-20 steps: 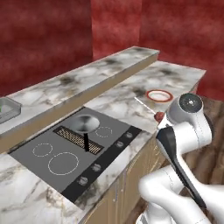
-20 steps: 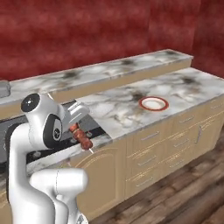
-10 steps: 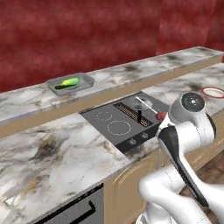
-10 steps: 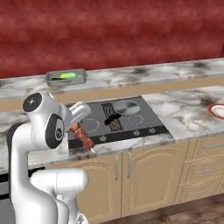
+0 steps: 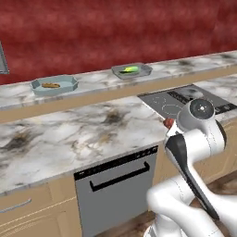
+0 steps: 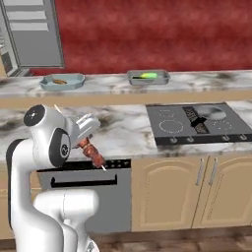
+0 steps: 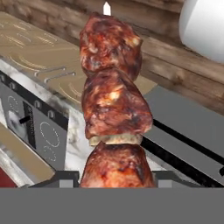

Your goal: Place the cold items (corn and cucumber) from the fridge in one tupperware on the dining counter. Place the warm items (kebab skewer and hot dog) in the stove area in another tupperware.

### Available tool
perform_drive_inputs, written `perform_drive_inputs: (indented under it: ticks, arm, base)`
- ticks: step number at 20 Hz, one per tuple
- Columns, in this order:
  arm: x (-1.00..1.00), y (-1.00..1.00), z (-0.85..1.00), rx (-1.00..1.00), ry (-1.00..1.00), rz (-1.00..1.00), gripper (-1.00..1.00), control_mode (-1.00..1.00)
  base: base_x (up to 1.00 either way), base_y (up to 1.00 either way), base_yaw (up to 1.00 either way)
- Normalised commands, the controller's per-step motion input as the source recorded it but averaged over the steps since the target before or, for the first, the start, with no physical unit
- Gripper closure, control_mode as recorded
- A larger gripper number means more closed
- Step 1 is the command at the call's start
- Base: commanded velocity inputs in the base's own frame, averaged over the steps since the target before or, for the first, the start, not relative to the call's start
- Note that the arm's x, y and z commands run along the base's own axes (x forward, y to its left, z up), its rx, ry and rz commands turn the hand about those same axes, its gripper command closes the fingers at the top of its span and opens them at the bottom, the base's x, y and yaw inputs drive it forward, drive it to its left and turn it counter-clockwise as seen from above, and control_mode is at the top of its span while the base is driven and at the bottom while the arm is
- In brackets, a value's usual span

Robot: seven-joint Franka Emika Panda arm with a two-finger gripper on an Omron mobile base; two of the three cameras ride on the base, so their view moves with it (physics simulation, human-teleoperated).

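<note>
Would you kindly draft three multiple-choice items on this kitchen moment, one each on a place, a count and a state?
1. Where does the tupperware holding green food sit?
A. the raised back counter
B. the cooktop
C. the floor

2. How many meat chunks show on the kebab skewer in the hand view?
A. one
B. three
C. five

3. What is the gripper doing?
A. hanging open and empty
B. shut on the kebab skewer
C. pressing a knob

Answers: 1 A, it rests on the ledge behind the cooktop. 2 B, three are stacked. 3 B, the skewer juts from it.

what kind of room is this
A home kitchen, a rendered one: a flat black stovetop set in a marble counter, wooden cabinets below, and a dishwasher under the counter.
</note>
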Motion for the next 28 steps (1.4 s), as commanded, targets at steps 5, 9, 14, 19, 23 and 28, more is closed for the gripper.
perform_drive_inputs:
  ticks: [5,9,14,19,23,28]
  arm:
    - [0.0,0.0,0.0,0.0,0.0,0.0,1.0,1.0]
    - [0.0,0.0,0.0,0.0,0.0,0.0,1.0,1.0]
    - [0.0,0.0,0.0,0.0,0.0,0.0,1.0,1.0]
    - [0.0,0.0,0.0,0.0,0.0,0.0,1.0,1.0]
    - [0.0,0.0,0.0,0.0,0.0,0.0,1.0,1.0]
    - [0.0,0.0,0.0,0.0,0.0,0.0,1.0,1.0]
  base:
    - [-0.71,1.0,0.13]
    - [-0.33,1.0,0.0]
    - [-0.04,1.0,-0.03]
    - [-0.03,1.0,-0.21]
    - [-0.05,1.0,-0.26]
    - [0.0,1.0,-0.32]
